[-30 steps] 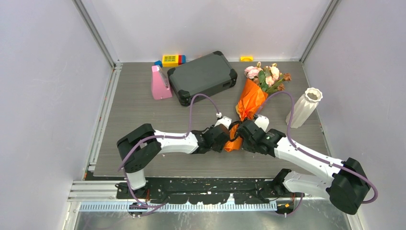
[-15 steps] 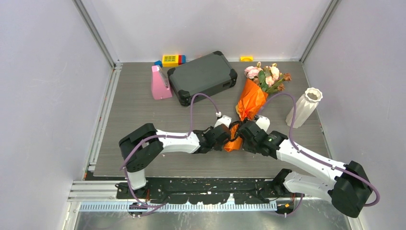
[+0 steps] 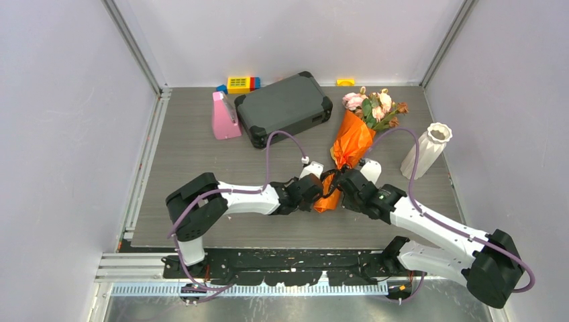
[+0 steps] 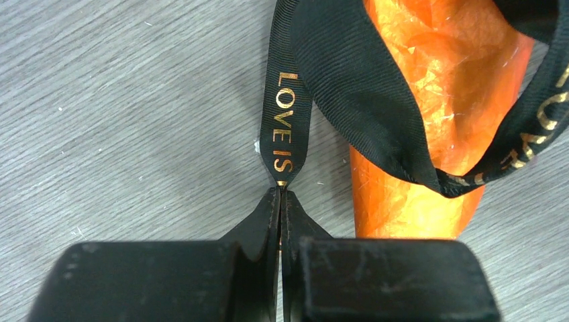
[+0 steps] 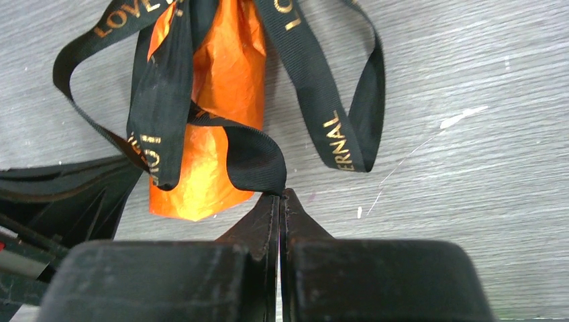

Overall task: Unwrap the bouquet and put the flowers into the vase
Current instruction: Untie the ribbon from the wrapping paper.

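The bouquet (image 3: pixel 352 141) lies on its side on the grey wood-grain table (image 3: pixel 194 161), right of centre. Its narrow tip points to the near edge and its wide end to the far right. The flowers (image 3: pixel 376 107), pink and peach roses with green leaves, spill out of the crinkled orange paper at the far end. The vase (image 3: pixel 425 153) stands upright to the right of the bouquet, apart from it and from both arms.

Both arms meet at the near tip of the cone, one on each side. The left gripper (image 4: pixel 280 196) has its jaws pressed together, pinching the end of the black ribbon (image 4: pixel 287 114), a strip with gold lettering that reads "LOVE IS". This strip runs from the fingertips up toward the paper, just left of the cone. The right gripper (image 5: pixel 280 199) is likewise closed tight, nipping a fold of the same ribbon just right of the orange tip. Loose loops of ribbon drape over the paper and onto the table to the right.

A black hard case (image 3: pixel 285 107) sits at the far centre, left of the bouquet. A pink wedge-shaped object (image 3: pixel 225 119) stands just left of the case, and a yellow toy block (image 3: pixel 239 84) lies by the far wall.
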{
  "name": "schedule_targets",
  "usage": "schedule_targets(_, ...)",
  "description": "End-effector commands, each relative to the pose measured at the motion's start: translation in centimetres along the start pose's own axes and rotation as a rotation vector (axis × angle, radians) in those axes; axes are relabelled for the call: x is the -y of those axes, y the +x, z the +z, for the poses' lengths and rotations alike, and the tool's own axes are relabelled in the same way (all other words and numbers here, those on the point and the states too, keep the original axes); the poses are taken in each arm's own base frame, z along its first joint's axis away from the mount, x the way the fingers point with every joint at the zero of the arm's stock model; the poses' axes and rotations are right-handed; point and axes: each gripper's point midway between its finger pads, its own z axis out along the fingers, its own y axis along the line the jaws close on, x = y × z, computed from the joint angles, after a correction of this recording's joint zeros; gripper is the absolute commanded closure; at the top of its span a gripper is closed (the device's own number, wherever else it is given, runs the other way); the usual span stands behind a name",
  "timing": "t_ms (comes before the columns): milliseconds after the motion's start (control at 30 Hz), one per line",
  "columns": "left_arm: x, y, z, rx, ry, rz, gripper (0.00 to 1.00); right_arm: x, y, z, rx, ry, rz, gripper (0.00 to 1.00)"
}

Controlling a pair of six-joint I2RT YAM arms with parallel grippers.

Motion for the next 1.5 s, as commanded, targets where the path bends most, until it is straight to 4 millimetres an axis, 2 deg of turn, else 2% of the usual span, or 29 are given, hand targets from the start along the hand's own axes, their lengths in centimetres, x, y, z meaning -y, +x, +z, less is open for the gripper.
schedule_targets(0,-0.7,-1.3,-1.3,0.015,0.021,-0.042,1.0,0.1,-3.6,-0.3,0.15,0.028,0.027,1.0)
schedule_targets(267,-1.9,-3.9,-2.4,0.06,0.087,-0.129,1.0,1.9,-6.0,1.1,0.204,0.127,0.053,1.0)
schedule_targets(567,-4.0,-4.9,-2.7,0.074,0.093,-0.187,1.0,3.9,-6.1,2.5,0.211,0.181,0.138,1.0)
schedule_targets(1133,-9.3,-6.3,-4.1,0.124,-0.004,-0.233,1.0,7.3,-6.9,1.8,0.295,0.276,0.219,1.0)
schedule_targets(1467,-12.6,-6.9,-5.6,0.156,-0.06,-0.258,1.0,8.9,-8.3,0.2,0.378,0.328,0.247,1.0)
